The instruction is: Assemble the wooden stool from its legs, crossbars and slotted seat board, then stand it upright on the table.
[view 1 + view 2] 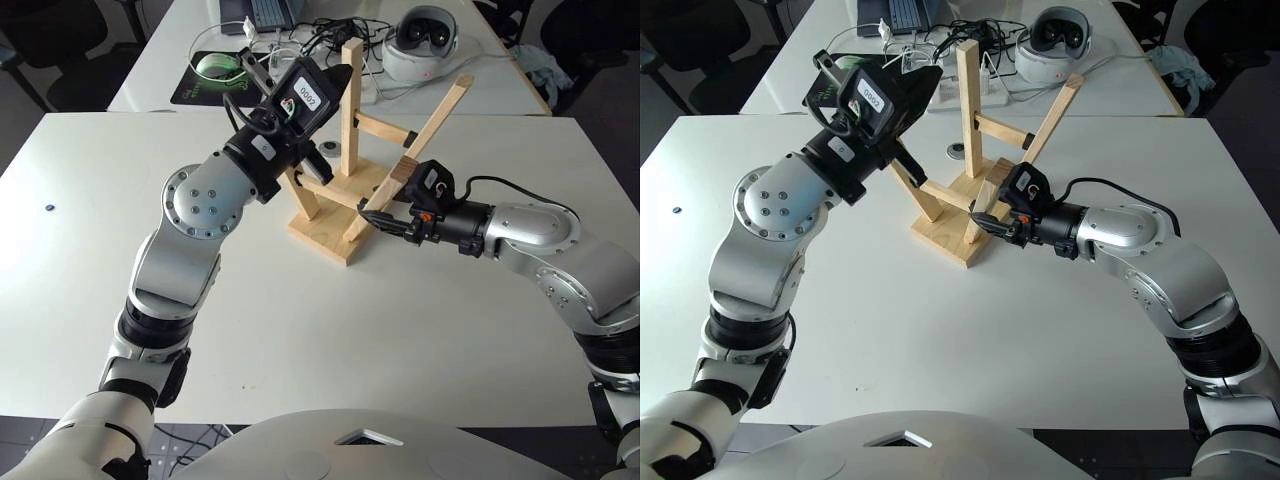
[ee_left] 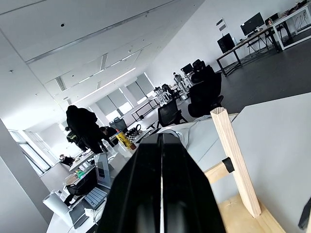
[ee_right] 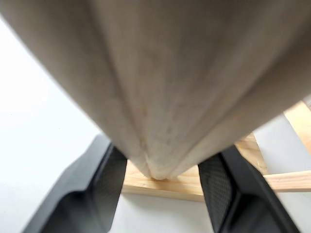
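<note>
Head eyes share table (image 1: 100, 250) from above, left wrist roomward, right perhaps hugging leg (image 3: 160, 73)

A pale natural-wood tone with faint grain is shown by the flat rectangular wooden seat board (image 1: 330, 235), the square wooden legs (image 1: 350, 105) and the thin wooden crossbars (image 1: 383, 127). The rectangular table top (image 1: 100, 180) is seen as plain white. Matte black is carried by the two-fingered left gripper (image 1: 340, 78) and the two-fingered right gripper (image 1: 375, 215), a fine mesh pattern being seen on the latter's fingers (image 3: 221, 194). Beyond the table's far edge, a green mouse (image 1: 212, 66) is laid on a black mat (image 1: 185, 92).
</note>
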Robot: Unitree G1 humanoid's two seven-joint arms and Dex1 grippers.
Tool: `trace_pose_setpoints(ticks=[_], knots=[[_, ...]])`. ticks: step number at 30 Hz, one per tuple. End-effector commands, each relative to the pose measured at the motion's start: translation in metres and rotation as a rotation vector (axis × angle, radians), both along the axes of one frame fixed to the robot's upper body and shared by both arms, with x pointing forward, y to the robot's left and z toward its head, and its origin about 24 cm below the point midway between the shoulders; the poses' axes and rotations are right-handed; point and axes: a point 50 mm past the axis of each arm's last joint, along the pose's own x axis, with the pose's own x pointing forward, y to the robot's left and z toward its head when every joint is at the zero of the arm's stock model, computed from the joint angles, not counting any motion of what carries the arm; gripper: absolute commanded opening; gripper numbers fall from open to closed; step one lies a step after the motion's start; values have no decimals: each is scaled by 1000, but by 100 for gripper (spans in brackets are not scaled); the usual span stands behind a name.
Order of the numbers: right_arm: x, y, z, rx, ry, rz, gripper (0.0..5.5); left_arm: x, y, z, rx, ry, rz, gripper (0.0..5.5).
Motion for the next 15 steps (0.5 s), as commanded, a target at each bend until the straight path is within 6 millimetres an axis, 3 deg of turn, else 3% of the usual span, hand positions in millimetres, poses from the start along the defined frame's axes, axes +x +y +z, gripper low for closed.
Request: trace_pose_setpoints(ticks=[1,4,6,8,11,15], knots=[[-19,-12,-65,-184,354,-41,206,10,-12,-8,16,47,-7,0],[-19,-11,-65,-184,353,-36,206,13,-11,-15,18,76,-1,0],[-18,-10,-64,-181,348,-38,206,6,-13,-87,206,584,-109,0],[-18,-9,-63,-177,343,-36,206,-10,-2,-131,331,872,-158,0],[-19,-8,-63,-170,341,-43,206,-25,0,-144,416,971,-227,0],[-18,-8,-63,-170,342,-46,206,-15,-5,-129,362,883,-201,0]])
